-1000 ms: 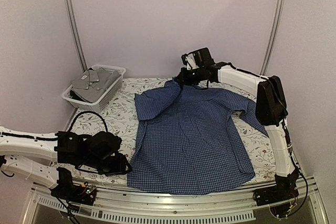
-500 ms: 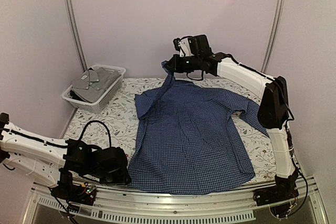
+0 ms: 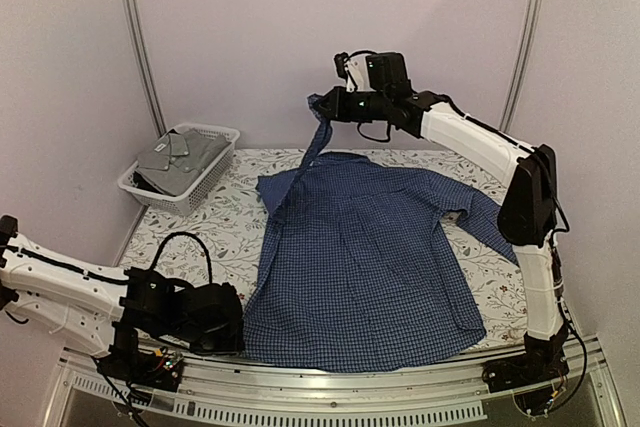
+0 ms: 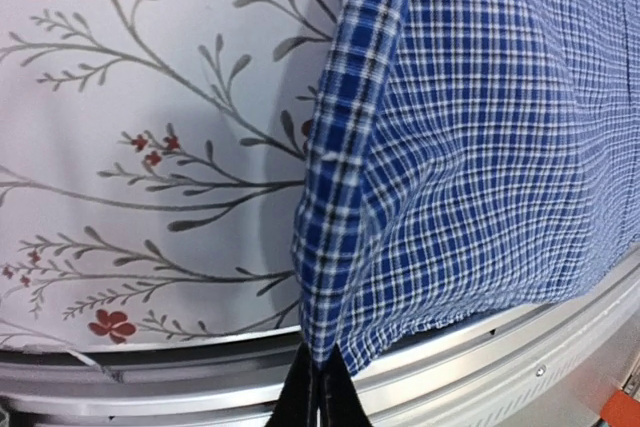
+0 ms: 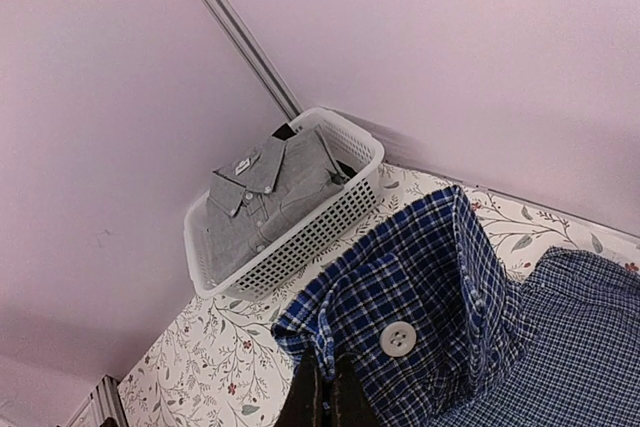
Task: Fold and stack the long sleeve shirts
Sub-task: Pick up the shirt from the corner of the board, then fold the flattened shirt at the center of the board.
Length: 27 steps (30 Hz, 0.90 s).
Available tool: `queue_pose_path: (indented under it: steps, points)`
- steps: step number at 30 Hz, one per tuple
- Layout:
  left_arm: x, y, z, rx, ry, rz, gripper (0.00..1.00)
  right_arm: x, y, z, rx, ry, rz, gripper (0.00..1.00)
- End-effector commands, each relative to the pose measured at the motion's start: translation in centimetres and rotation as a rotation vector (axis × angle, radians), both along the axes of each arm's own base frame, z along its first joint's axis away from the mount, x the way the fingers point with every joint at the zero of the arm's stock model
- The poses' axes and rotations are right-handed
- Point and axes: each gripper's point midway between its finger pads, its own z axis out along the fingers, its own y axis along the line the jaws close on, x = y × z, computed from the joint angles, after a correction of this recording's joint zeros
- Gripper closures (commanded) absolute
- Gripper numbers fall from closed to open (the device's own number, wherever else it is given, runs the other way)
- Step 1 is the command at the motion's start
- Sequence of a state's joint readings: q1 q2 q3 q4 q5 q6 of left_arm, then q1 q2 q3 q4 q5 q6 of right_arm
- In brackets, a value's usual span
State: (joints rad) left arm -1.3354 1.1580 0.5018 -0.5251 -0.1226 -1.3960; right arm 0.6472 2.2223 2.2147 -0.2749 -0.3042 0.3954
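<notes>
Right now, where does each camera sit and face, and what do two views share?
Top external: above and behind, looking down the table; left arm, right arm show.
Left wrist: low at the near edge, facing a corner of the blue shirt; left tool pinches it.
Right wrist: raised far back, facing the basket; right tool grips the shirt.
Shared: top and right wrist see the grey shirt.

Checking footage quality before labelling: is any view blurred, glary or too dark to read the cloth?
Top external: even soft light, no glare, blue checked shirt sharp. Left wrist: very close, checks crisp, left hand a dark silhouette at the bottom edge. Right wrist: cuff button sharp, right hand dark and soft, grey shirt in the basket readable.
</notes>
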Motion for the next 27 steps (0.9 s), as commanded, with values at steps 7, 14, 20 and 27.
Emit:
queue_pose_path:
  steps: [7, 14, 20, 27]
  points:
    - [0.9, 5.2, 3.8, 0.035, -0.015, 0.066, 1.0, -1.4, -1.5, 10.7, 0.105, -0.271, -0.037, 1.0]
    - [0.3, 1.5, 6.0, 0.001, 0.001, -0.12, 1.0, -1.7, -1.8, 10.5, 0.071, -0.281, -0.035, 1.0]
    - [0.1, -2.5, 7.7, -0.004, 0.002, -0.286, 1.0, -1.7, -4.7, 10.9, -0.005, -0.326, -0.165, 1.0]
    - [-0.5, -7.7, 8.5, -0.062, 0.028, -0.448, 1.0, -2.4, -9.7, 11.3, -0.134, -0.385, -0.346, 1.0]
